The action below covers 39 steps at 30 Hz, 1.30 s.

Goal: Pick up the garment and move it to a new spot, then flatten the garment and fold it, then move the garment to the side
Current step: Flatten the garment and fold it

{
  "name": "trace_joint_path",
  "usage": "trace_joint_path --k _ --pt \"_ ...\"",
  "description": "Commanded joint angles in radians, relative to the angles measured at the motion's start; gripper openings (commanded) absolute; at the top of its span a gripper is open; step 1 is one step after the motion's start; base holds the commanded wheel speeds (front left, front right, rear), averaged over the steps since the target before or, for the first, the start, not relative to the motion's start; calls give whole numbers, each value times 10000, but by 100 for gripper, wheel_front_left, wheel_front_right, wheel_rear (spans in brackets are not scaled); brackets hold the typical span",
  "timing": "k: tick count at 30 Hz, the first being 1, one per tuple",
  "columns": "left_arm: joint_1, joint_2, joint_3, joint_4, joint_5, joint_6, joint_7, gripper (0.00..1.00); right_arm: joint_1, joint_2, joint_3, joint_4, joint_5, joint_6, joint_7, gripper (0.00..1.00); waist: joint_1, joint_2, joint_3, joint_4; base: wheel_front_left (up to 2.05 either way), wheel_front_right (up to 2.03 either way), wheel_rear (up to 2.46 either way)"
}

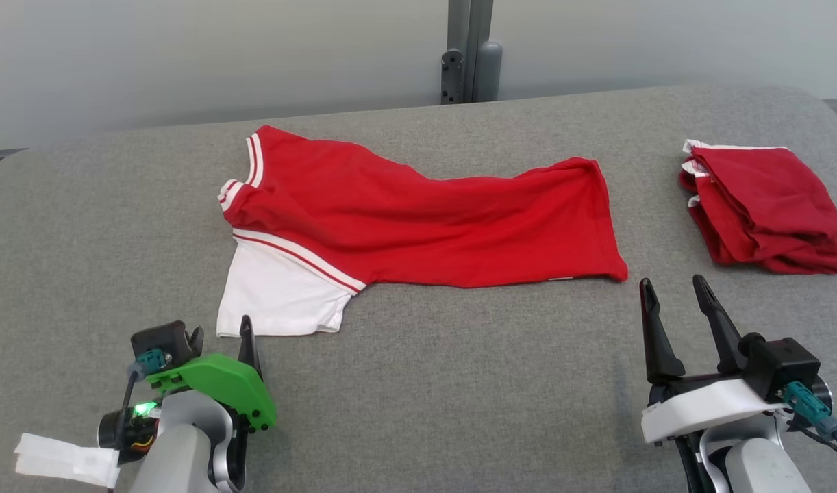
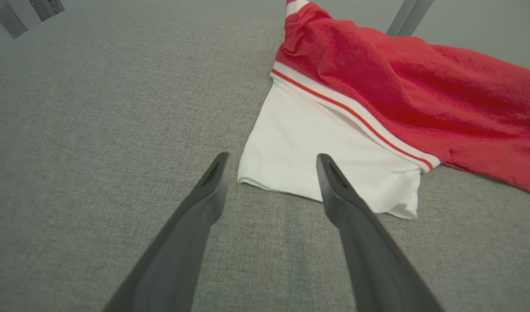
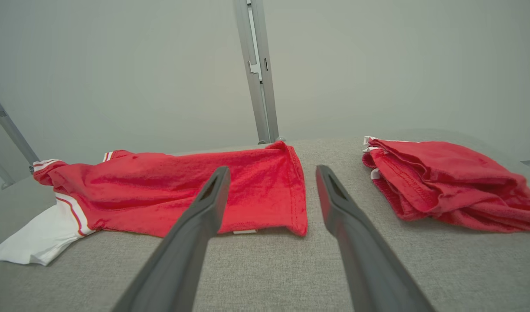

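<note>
Red-and-white garment (image 1: pixel 418 226) lies spread on grey bench (image 1: pixel 459 383). Left pincer (image 2: pixel 271 158) gapes empty by white sleeve (image 1: pixel 275 294); right pincer (image 1: pixel 672 282) likewise near hem (image 1: pixel 607 219).

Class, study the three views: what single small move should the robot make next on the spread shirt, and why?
Probably ease the left tool forward over the near edge of the white sleeve and close on it. The sleeve sticks out from the red shirt, not yet folded in, and this open, empty tool points at it.
</note>
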Motion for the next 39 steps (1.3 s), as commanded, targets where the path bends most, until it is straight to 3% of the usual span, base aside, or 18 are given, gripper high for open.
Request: trace_joint_path --k 1,13,21,23,24,25,33,39 --pt "-263 -1 100 319 -174 37 88 100 -168 -18 -29 21 -22 -7 -30 100 0 0 150 -155 0 0 0" --pt "-1547 209 526 2594 -587 242 -166 100 -387 -18 23 46 -49 -7 -30 100 0 0 514 -557 0 0 0" --pt "-2107 246 357 3720 -556 25 -440 100 -518 -16 -42 165 -105 -7 -28 100 0 0 638 -620 0 0 0" --pt "-2191 234 260 4016 -512 -45 -423 40 -527 -18 -51 210 -103 -7 -30 100 0 0 643 -610 0 0 0" --pt "-2218 214 227 4135 -515 -99 -447 16 -528 -18 -59 221 -99 -7 -28 100 0 0 644 -597 0 0 0" --pt "-2243 181 181 4239 -515 -158 -467 0 -533 -18 -74 238 -98 -7 -30 100 0 0 641 -579 0 0 0" --pt "-2324 31 120 4107 -824 -734 -1409 0 -441 -18 -461 680 -186 -7 44 100 0 0 538 -231 0 0 0" --pt "-1750 -25 212 3110 -1093 -1145 -2015 0 -377 -18 -887 1283 -238 -7 231 100 0 0 369 161 0 0 0"
